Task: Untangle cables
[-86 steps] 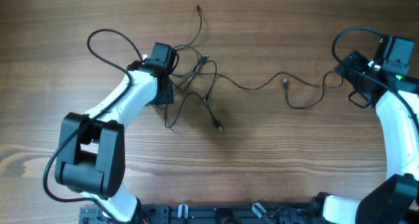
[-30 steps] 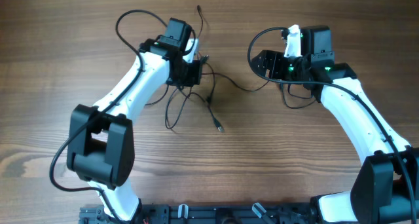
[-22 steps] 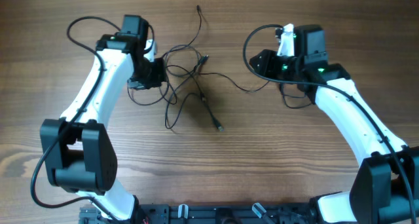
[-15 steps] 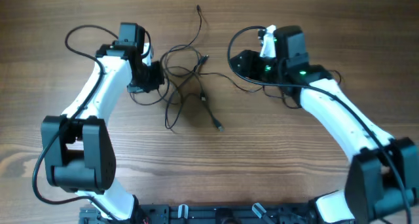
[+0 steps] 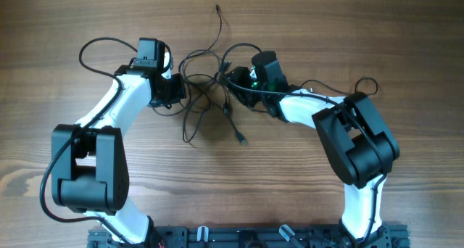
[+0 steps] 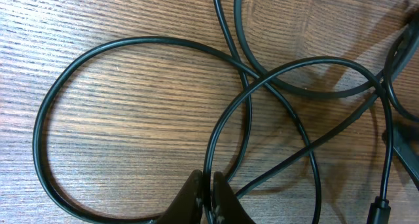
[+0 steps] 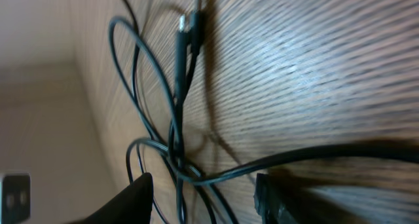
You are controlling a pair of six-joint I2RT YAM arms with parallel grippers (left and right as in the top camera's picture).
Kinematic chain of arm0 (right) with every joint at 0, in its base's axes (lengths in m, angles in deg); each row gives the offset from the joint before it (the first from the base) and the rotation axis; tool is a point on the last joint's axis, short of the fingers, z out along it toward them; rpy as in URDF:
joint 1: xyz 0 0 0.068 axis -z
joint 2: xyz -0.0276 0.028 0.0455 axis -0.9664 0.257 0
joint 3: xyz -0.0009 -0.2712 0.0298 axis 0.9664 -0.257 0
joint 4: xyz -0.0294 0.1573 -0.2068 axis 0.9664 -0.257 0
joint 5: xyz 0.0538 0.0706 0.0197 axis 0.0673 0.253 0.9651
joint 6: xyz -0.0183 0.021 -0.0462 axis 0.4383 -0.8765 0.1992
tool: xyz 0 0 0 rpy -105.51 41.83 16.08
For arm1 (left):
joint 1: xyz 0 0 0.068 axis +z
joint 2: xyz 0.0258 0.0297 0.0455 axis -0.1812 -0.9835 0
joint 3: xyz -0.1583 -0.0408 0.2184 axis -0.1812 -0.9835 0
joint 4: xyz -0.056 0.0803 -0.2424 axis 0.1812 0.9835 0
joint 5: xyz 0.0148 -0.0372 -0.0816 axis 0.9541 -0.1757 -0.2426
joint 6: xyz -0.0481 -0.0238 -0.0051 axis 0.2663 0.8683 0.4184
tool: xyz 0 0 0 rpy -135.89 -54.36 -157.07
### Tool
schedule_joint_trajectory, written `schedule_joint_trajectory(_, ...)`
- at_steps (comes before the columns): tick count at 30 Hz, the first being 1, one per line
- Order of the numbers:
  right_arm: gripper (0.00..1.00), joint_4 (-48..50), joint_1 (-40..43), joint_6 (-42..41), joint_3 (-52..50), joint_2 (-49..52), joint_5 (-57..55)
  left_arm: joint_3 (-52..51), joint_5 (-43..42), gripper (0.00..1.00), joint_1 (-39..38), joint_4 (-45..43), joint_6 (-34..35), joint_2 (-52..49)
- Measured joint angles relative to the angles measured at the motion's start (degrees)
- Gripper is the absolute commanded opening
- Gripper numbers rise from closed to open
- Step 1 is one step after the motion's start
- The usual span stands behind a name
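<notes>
Over the wood-grain table (image 5: 304,204), the left gripper (image 6: 207,194) pinched 1 of the cables (image 6: 249,112); the right gripper (image 7: 204,188) gaped, seemingly straddling another.

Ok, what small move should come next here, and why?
Probably close the right tool on the cable strand running between its open fingers. The left tool looks already shut on a cable loop, so a second grip would let the arms draw the tangle apart.
</notes>
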Motion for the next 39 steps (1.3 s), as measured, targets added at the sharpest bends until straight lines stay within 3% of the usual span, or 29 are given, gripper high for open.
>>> schedule_joint_trajectory(1,0.12,0.1,0.0,-2.0,0.0,0.1,-1.4,0.0,0.0,0.07,0.0,0.0,0.0,0.0)
schedule_joint_trajectory(3,0.04,0.3,0.0,-4.7,0.0,0.2,-3.3,0.0,0.0,0.08,0.0,-0.2,0.0,0.0)
schedule_joint_trajectory(9,0.04,0.4,0.1,-5.3,0.0,0.2,-4.2,0.0,0.0,0.07,0.0,-0.2,0.0,0.0)
schedule_joint_trajectory(11,0.27,0.4,0.5,-4.7,0.0,0.2,-2.8,0.0,0.0,0.07,0.0,-0.2,0.0,0.0)
schedule_joint_trajectory(19,0.37,0.0,1.0,-5.6,0.0,0.2,-4.0,0.0,0.0,0.07,0.0,-0.2,0.0,0.0)
schedule_joint_trajectory(24,0.32,2.5,0.2,-9.7,0.0,1.4,-4.4,0.0,0.0,0.07,0.0,-0.2,0.0,0.0)
schedule_joint_trajectory(25,0.25,3.1,0.0,-10.4,0.0,1.6,-4.4,0.0,0.0,0.07,0.0,-0.2,0.0,0.0)
schedule_joint_trajectory(26,0.09,4.0,-0.3,-10.8,0.0,2.1,-4.4,0.0,0.0,0.07,0.0,-0.2,0.0,0.0)
schedule_joint_trajectory(27,0.04,4.2,-0.7,-11.0,0.0,2.3,-4.6,0.0,0.0,0.07,0.0,-0.2,0.0,0.0)
schedule_joint_trajectory(31,0.04,6.3,-1.2,-10.0,0.0,3.3,-4.1,0.0,0.0,0.07,0.0,-0.4,0.0,0.0)
schedule_joint_trajectory(35,0.04,19.8,-0.9,-8.3,-0.2,2.8,5.9,0.0,0.0,0.07,0.0,-0.6,0.0,0.0)
schedule_joint_trajectory(39,0.04,20.7,1.3,-8.3,-0.2,-2.9,13.2,0.0,0.0,0.07,0.0,-0.6,0.0,0.0)
